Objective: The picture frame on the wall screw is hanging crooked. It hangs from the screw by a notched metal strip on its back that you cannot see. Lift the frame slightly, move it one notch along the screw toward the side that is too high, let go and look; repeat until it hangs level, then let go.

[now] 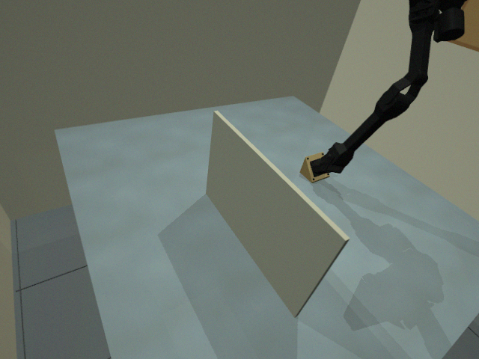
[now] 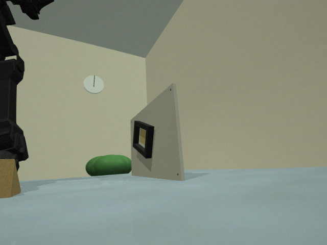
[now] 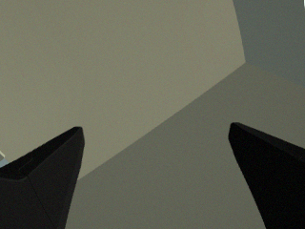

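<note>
The black picture frame (image 2: 150,142) hangs on the front face of the upright board (image 2: 165,137) (image 1: 263,204), with a yellowish picture inside. It hangs crooked: its left, farther side is too high and its right, nearer side droops. The screw and the strip behind it are hidden. In the top view only the back of the board shows, so the frame is out of sight there. My gripper (image 3: 159,133) is open, with nothing between its fingers. It is away from the frame, which is not in the wrist view.
The arm's wooden base block (image 1: 306,170) (image 2: 6,177) stands on the blue table (image 1: 135,166) (image 2: 158,205), on the frame's side of the board. A green rounded object (image 2: 112,165) is behind the board's far edge. A round clock (image 2: 93,84) hangs on the wall.
</note>
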Available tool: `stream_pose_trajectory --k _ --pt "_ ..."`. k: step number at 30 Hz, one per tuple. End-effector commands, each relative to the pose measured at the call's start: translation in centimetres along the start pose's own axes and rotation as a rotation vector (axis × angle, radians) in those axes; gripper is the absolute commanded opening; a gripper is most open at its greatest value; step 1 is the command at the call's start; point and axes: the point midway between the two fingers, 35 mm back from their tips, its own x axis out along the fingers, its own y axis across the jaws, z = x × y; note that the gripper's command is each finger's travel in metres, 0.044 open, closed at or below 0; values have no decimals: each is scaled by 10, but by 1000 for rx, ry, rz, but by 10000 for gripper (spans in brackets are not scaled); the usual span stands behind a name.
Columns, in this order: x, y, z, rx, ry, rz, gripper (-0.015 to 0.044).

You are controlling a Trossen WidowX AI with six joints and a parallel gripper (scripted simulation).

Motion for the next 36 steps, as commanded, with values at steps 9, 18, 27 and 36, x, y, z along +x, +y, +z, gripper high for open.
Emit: stream_pose_trajectory --k 9,18,27,36 --pt "74 72 74 564 -165 177 260" --pt "114 178 120 1257 -205 376 260" --pt "111 288 106 1936 -73 491 260" --pt "82 391 31 2537 204 433 260"
